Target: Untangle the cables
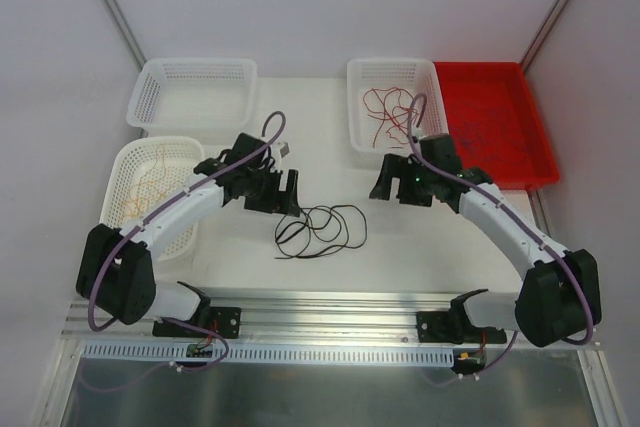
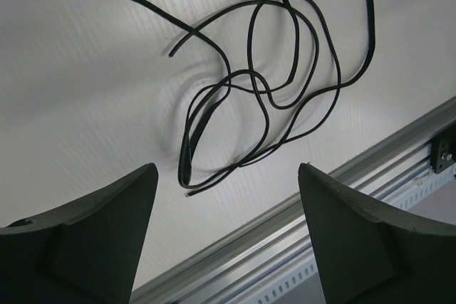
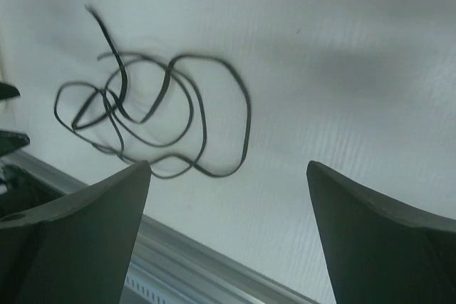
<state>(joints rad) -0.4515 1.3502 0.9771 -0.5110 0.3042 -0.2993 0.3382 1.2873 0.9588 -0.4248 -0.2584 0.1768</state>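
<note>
Black cables (image 1: 320,230) lie in a loose tangle on the table (image 1: 320,137), between your two arms and near the front rail (image 1: 330,299), in none of the containers. Your left pincer (image 1: 291,190) hangs just up and left of the tangle, fingers spread wide, gripping nothing. Your right pincer (image 1: 382,185) sits further off to the right, its fingers also wide apart and holding nothing.

Behind the right pincer, the middle basket (image 1: 395,64) holds red cables (image 1: 385,112). The red tray (image 1: 480,67) right beside it holds dark cables (image 1: 490,127), too thin to tell their colour. The left basket (image 1: 160,141), partly under your left arm, holds yellow cables (image 1: 150,187). A far basket (image 1: 195,62) stands behind it.
</note>
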